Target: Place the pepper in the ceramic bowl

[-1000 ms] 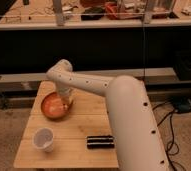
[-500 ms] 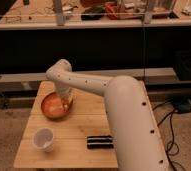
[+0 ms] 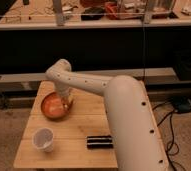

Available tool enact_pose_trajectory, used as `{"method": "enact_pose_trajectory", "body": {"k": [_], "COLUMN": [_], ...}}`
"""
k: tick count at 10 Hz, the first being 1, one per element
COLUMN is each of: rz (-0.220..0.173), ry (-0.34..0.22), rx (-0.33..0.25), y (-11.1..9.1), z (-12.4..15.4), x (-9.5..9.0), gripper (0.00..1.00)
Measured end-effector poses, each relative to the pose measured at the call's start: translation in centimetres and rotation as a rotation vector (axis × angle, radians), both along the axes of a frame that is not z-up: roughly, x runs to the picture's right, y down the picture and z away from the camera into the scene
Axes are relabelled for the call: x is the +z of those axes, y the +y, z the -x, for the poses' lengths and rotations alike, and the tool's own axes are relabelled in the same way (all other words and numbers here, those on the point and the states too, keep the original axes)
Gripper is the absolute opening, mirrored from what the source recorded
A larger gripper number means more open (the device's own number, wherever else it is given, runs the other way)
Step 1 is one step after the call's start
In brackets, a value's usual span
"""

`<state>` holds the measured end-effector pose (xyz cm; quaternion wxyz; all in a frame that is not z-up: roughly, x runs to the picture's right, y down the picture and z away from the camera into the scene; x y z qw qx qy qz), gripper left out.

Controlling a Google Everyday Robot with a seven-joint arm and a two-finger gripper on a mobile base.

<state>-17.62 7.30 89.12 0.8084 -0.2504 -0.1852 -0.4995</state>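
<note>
The gripper (image 3: 65, 104) hangs over the right half of the bowl (image 3: 55, 106), reaching down into it from the white arm (image 3: 89, 85) that comes in from four o'clock. The pepper cannot be picked out as a separate shape: it may be under the gripper or lying in the bowl, where its orange would match the glaze, so I cannot tell where it sits against the gripper. The bowl is shallow, round and terracotta orange with a darker rim, standing at the ten o'clock part of the wooden table (image 3: 74, 145). A white cup (image 3: 43, 139) stands at seven o'clock, a dark flat block (image 3: 99, 142) at five o'clock. Nothing has visibly moved since half a second ago: arm, bowl, cup and block keep their places
</note>
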Motion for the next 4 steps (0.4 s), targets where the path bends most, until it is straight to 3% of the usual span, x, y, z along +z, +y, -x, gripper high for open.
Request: {"method": "enact_pose_trajectory", "body": {"k": [2,4], "rz": [0.0,0.0], "ry": [-0.001,-0.003], "rx": [-0.001,-0.004], "y": [0.0,0.0], "z": [0.01,0.02], "x": [-0.01,-0.01], "gripper": [0.8,0.72]}}
